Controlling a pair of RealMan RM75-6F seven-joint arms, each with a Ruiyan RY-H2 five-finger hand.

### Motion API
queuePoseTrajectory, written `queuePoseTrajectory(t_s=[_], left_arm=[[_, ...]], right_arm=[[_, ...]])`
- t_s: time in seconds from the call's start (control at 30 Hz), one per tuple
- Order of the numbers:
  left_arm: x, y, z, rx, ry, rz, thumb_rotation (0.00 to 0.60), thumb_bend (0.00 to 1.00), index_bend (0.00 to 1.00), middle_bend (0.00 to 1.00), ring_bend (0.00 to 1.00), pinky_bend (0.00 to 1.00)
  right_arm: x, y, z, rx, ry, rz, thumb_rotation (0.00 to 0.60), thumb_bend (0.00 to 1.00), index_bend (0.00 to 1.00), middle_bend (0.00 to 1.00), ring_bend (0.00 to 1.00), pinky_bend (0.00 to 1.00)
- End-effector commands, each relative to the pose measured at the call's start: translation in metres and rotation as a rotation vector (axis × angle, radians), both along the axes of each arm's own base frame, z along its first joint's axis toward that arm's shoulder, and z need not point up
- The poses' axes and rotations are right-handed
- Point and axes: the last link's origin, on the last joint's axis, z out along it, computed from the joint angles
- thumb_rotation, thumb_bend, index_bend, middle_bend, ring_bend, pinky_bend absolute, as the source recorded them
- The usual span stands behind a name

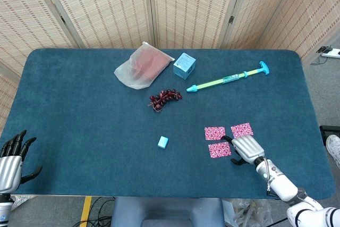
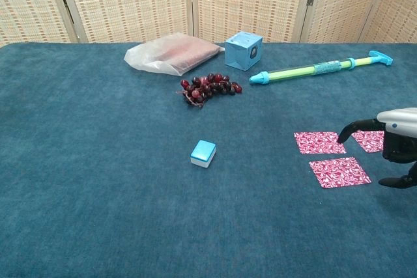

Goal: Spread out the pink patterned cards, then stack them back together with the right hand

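Note:
Three pink patterned cards lie apart on the blue cloth at the right. One card [image 1: 214, 133] [image 2: 318, 142] is at the left, a second card [image 1: 241, 129] [image 2: 370, 140] sits to its right, and a third card [image 1: 219, 150] [image 2: 339, 172] lies nearer the front. My right hand [image 1: 245, 148] [image 2: 395, 145] hovers just right of the front card, fingers spread and holding nothing; one dark fingertip [image 2: 341, 138] reaches toward the gap between the two back cards. My left hand [image 1: 11, 155] rests open at the table's front left corner.
A small light-blue block [image 1: 163, 142] [image 2: 203, 153] lies left of the cards. Farther back are a bunch of dark grapes [image 1: 164, 98], a blue cube box [image 1: 184, 65], a clear bag [image 1: 141, 66] and a green-and-blue syringe-like pump [image 1: 228, 79].

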Motion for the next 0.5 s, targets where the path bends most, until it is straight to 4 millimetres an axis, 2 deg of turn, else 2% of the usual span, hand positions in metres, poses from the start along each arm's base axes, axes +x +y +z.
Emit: queuePoseTrajectory(t_s=[0.03,0.23,0.5], left_arm=[[-0.001,-0.001,0.000,-0.001,0.002,0.003,0.600,0.26,0.19,0.04,0.05,0.13],[-0.002,-0.002,0.002,0.006,0.003,0.008,0.600,0.26,0.19,0.04,0.05,0.13],[-0.004,-0.001,0.003,0.004,0.006,0.013,0.600,0.26,0.19,0.04,0.05,0.13]], right_arm=[[0.000,-0.002,-0.005,0.001,0.005,0.002,0.600,0.29,0.22,1.00,1.00,1.00],[-0.002,-0.009,-0.017,0.018,0.021,-0.009,0.600,0.30,0.23,1.00,1.00,1.00],[-0.003,-0.010,-0.024,0.019,0.029,-0.006,0.600,0.30,0.24,1.00,1.00,1.00]])
